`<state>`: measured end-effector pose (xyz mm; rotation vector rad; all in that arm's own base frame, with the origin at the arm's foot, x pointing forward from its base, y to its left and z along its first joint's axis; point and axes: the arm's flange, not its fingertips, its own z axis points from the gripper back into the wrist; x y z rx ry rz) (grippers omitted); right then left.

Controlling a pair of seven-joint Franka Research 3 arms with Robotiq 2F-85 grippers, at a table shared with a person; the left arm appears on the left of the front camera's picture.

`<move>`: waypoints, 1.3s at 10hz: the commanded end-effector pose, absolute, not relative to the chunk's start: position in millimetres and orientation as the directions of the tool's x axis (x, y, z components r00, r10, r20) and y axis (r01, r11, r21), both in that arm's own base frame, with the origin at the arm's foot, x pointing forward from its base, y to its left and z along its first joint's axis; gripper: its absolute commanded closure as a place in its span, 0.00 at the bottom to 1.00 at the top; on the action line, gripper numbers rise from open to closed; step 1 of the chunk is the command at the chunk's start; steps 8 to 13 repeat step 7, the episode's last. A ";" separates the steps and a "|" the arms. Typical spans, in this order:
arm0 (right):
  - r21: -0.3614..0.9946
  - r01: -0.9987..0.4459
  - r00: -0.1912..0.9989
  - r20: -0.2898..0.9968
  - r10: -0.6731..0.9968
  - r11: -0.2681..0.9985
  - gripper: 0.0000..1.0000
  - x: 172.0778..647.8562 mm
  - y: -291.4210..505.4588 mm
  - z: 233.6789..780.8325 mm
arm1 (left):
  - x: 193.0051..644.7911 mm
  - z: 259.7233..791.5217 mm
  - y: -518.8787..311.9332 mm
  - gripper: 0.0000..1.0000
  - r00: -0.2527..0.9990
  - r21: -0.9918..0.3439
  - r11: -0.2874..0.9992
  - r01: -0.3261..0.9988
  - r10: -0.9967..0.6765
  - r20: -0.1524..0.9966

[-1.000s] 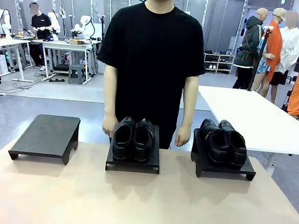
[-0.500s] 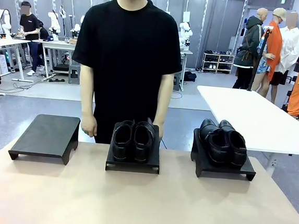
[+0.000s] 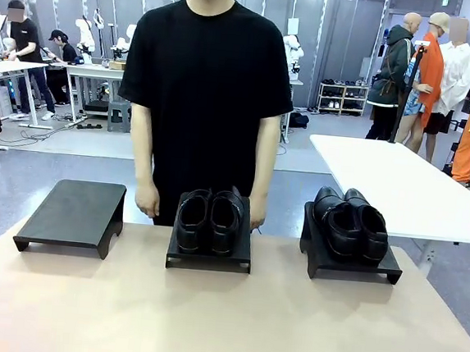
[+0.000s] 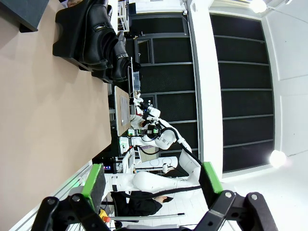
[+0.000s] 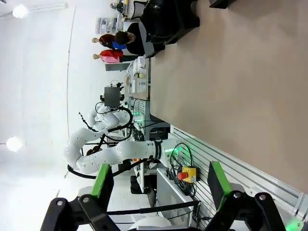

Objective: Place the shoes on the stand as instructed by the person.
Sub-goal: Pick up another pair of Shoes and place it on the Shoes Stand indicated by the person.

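Shoes sit in two pairs, one pair (image 3: 209, 220) on the middle stand (image 3: 209, 258) directly before the person (image 3: 206, 99), the other pair (image 3: 350, 222) on the stand (image 3: 351, 264) to its right, while both grippers' jaws, left (image 4: 151, 185) and right (image 5: 161, 185), stand spread and empty off the desk (image 3: 222, 323).

Four black dress shoes (image 3: 209, 221) — two pairs; three black stands (image 3: 71, 213) on one worktop (image 3: 222, 323) — two loaded, one bare; one person (image 3: 205, 91) at the worktop.
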<state>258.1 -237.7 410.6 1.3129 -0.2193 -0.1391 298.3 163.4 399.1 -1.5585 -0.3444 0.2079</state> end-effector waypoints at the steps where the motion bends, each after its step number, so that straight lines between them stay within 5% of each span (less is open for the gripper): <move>1: 0.967 -0.025 0.972 0.083 -0.220 0.255 0.00 259.9 -240.2 412.9 | 293.7 400.1 162.5 0.00 0.937 -0.995 0.006 0.098 0.335 0.095; 13: 0.967 -0.025 0.972 0.083 -0.220 0.255 0.00 259.9 -240.2 412.9 | 293.7 400.1 162.5 0.00 0.937 -0.995 0.006 0.098 0.335 0.095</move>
